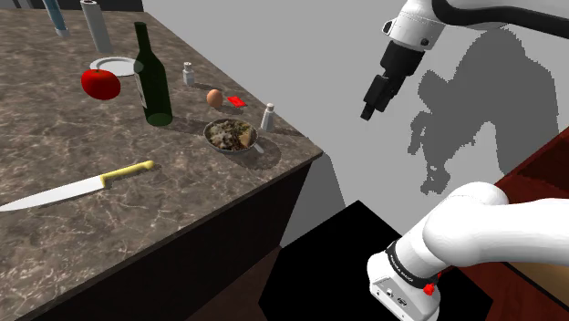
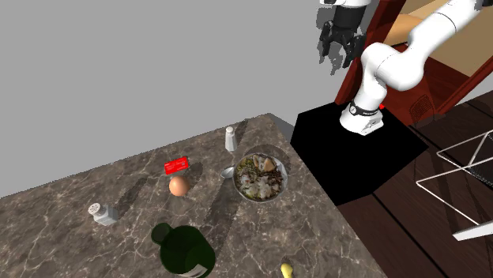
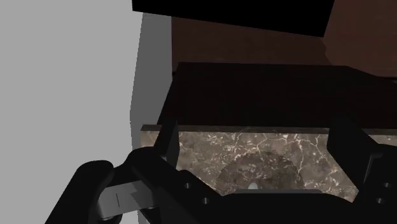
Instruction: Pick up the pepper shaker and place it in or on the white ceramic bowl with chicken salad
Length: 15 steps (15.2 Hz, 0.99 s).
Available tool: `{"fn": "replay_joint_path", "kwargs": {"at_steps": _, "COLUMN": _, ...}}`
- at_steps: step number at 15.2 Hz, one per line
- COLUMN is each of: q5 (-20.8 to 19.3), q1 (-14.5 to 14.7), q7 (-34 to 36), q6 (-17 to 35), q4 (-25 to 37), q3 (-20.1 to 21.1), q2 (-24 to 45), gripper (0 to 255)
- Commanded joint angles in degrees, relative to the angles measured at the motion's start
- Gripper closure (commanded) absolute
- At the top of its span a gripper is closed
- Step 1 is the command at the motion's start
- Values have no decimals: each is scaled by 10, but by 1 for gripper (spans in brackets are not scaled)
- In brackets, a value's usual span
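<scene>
**Shoulder view: open gripper off the worktop's corner, shakers down to its left**

The gripper [image 1: 368, 111] hangs in the air beyond the corner of the marble worktop [image 1: 182, 219], above the gap between stand and worktop. In the wrist view its two black fingers stand well apart with nothing between them.

From there the near shaker [image 1: 268, 116] lies lower and toward the shoulder view's left, close to the worktop's corner. It stands upright, so its long axis is vertical. The coming move is probably a reach down and leftward to bring the fingers either side of its body.

Just beside it, apart but close, is the bowl [image 1: 232, 150]. It looks grey-rimmed and holds a heap of pale and green chopped salad.

Beyond the bowl lie an egg [image 1: 214, 96] and a small red card [image 1: 237, 101].

Farther on stands the far shaker [image 1: 189, 73]. Both shakers are pale, so I cannot tell which one is the pepper.
</scene>
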Motion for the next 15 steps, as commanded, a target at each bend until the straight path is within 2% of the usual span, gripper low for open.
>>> {"fn": "replay_joint_path", "kwargs": {"at_steps": 1, "q5": 0, "q1": 0, "q7": 0, "q6": 0, "q4": 0, "q3": 0, "q2": 0, "gripper": 0}}
{"fn": "replay_joint_path", "kwargs": {"at_steps": 8, "q5": 4, "q1": 1, "q7": -9, "q6": 110, "q4": 38, "q3": -1, "q2": 144, "gripper": 0}}
{"fn": "replay_joint_path", "kwargs": {"at_steps": 15, "q5": 10, "q1": 3, "q7": -18, "q6": 191, "q4": 115, "q3": -2, "q2": 295, "gripper": 0}}
